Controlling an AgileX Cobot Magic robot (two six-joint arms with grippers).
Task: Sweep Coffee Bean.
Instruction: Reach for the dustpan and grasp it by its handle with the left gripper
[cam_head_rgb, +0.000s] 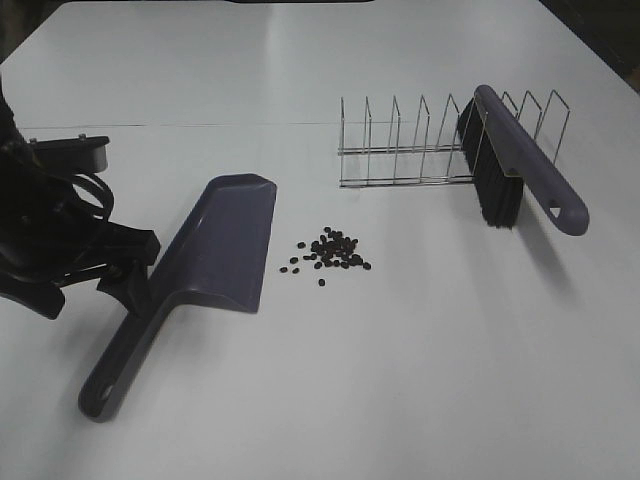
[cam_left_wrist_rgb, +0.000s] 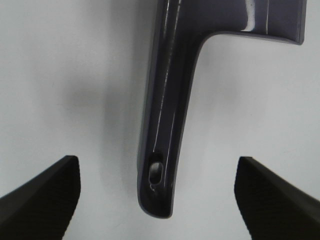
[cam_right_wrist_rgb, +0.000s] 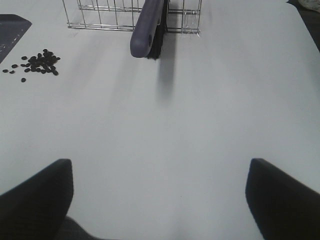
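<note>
The coffee beans (cam_head_rgb: 330, 252) lie in a small dark cluster on the white table, just right of the purple dustpan's blade (cam_head_rgb: 225, 240); they also show in the right wrist view (cam_right_wrist_rgb: 37, 62). The dustpan lies flat with its handle (cam_left_wrist_rgb: 162, 130) pointing toward the front left. My left gripper (cam_head_rgb: 135, 275) is open, with its fingers on either side of the handle and apart from it (cam_left_wrist_rgb: 156, 167). My right gripper (cam_right_wrist_rgb: 159, 165) is open over bare table, well short of the purple brush (cam_right_wrist_rgb: 147, 25) with black bristles. The right arm is outside the high view.
A wire dish rack (cam_head_rgb: 400, 140) stands at the back, right of centre. The brush (cam_head_rgb: 515, 170) leans in its right end, bristles down and handle toward the right. A corner of the dustpan (cam_right_wrist_rgb: 10, 30) shows in the right wrist view.
</note>
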